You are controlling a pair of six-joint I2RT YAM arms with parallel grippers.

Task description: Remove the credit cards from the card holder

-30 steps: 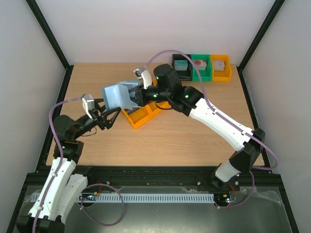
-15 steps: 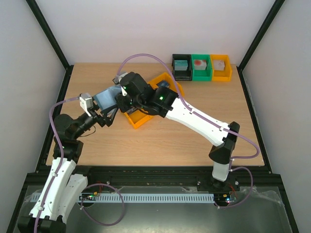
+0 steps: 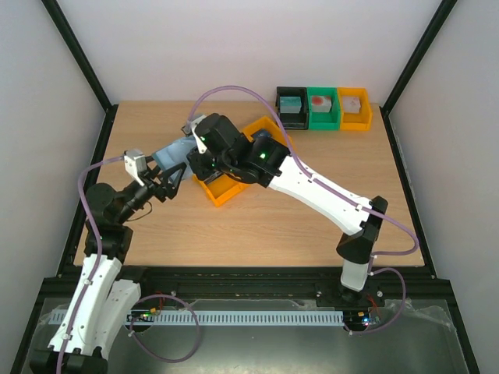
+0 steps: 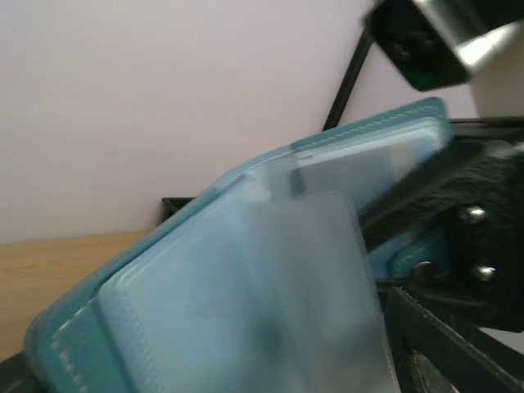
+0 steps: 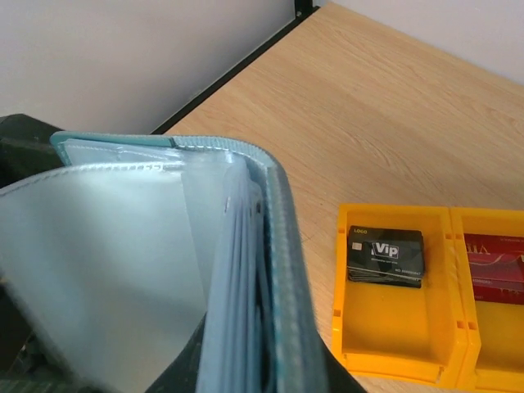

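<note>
Where the left arm reaches in from the near-left corner of the table [image 3: 327, 179], the entries run as follows

1. Left gripper [image 3: 170, 181]: fingers apart, pointing up and right at the lower edge of the card holder. Its wrist view has the holder across the lower middle, with dark gripper parts down the right side. Whether the pads touch the holder cannot be told

2. Card holder [image 3: 167, 153]: light blue, stitched cover, open like a book, with clear plastic sleeves fanned out inside. It is held off the table between the two grippers, left of centre. Sleeve contents are too blurred to read in either wrist view

3. Right gripper [image 3: 195, 161]: closed on the holder from the right side. In its wrist view the cover and sleeves rise straight out from between its dark fingers

4. Yellow bins [image 3: 222, 192]: joined open compartments, set at a slant on the table just right of the holder and partly under the right arm

5. Black card [image 5: 385, 255]: marked VIP, lying flat in the left compartment seen from the right wrist, outside the holder

6. Red card [image 5: 496, 268]: lying flat in the next compartment to the right, cut off by the picture edge

7. Black bin [image 3: 292, 108], green bin [image 3: 323, 108] and small yellow bin [image 3: 353, 108]: side by side at the far right edge, each with a small item inside
</note>
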